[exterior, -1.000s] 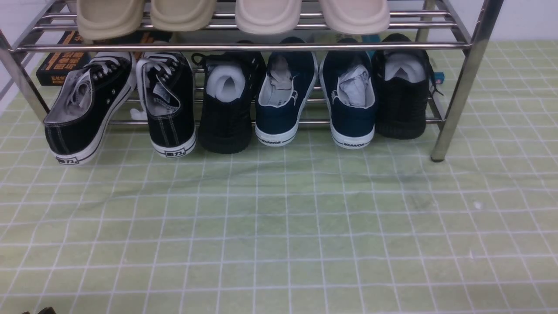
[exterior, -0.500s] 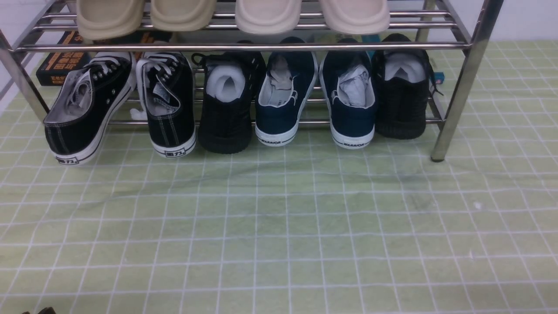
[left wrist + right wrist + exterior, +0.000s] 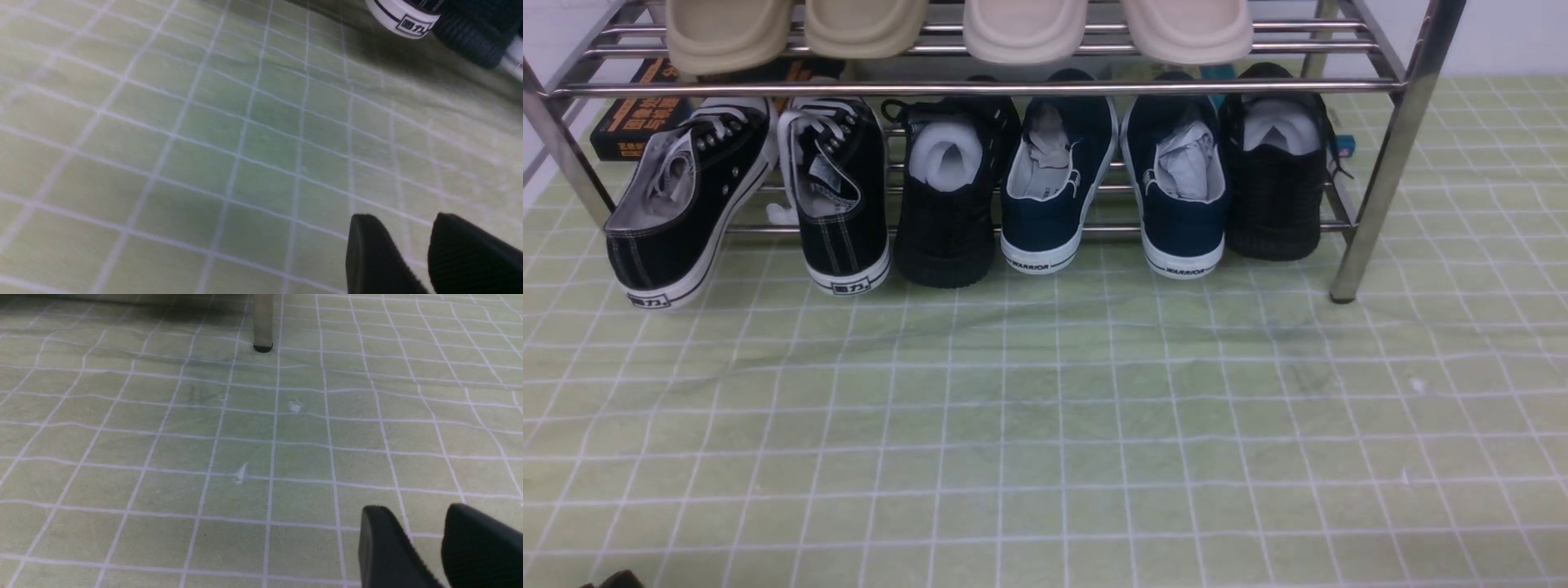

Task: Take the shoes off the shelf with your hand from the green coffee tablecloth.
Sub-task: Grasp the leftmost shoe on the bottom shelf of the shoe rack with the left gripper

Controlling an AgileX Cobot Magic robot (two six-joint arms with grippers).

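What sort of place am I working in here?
Probably a staged home shoe-storage corner: a shiny chrome two-tier tube rack holding black canvas sneakers with white laces and beige slippers, standing on a pale green grid-lined cloth.

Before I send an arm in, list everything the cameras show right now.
shelf: one, chrome, two tiers, on the tablecloth.
slippers: four, beige, upper tier.
black-and-white sneakers: two, lower tier, far left.
all-black shoes: two, lower tier, third and sixth from left.
navy sneakers: two, white soles, lower tier, between the all-black shoes.
box: one, black with orange print, behind the shelf's left end.
tablecloth: one, pale green, white grid, under everything.
left gripper: one, black, open, over bare tablecloth.
right gripper: one, black, open, over bare tablecloth.
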